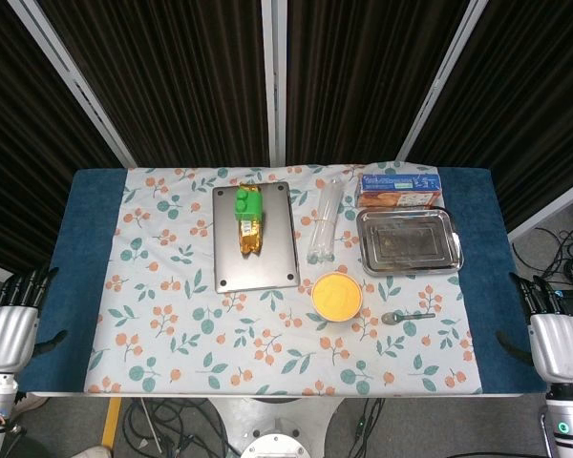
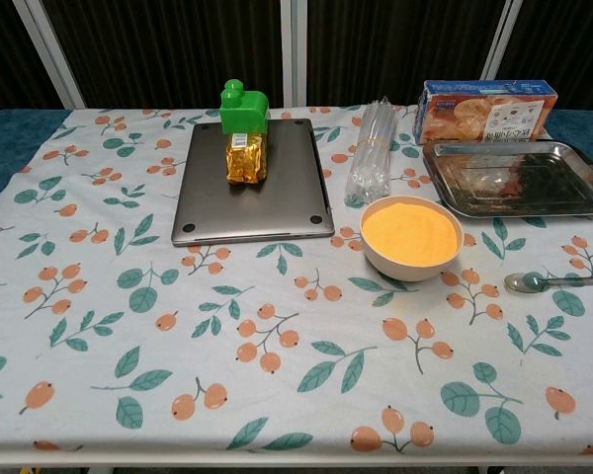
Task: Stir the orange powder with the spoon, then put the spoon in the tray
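Observation:
A pale bowl (image 1: 336,295) (image 2: 412,237) full of orange powder sits on the patterned cloth, right of centre. To its right lies a metal spoon (image 1: 406,317) (image 2: 556,282), flat on the cloth, bowl end toward the powder. Behind the spoon rests the empty steel tray (image 1: 409,240) (image 2: 519,178). My left hand (image 1: 11,322) hangs off the table's left edge with fingers apart and nothing in it. My right hand (image 1: 556,332) hangs off the right edge, likewise holding nothing. Neither hand shows in the chest view.
A closed grey laptop (image 1: 255,237) (image 2: 254,181) lies left of the bowl, with a gold packet and green block (image 1: 247,219) (image 2: 244,133) on top. A clear plastic sleeve (image 1: 323,225) (image 2: 372,158) lies between laptop and tray. A snack box (image 1: 398,189) (image 2: 484,111) stands behind the tray.

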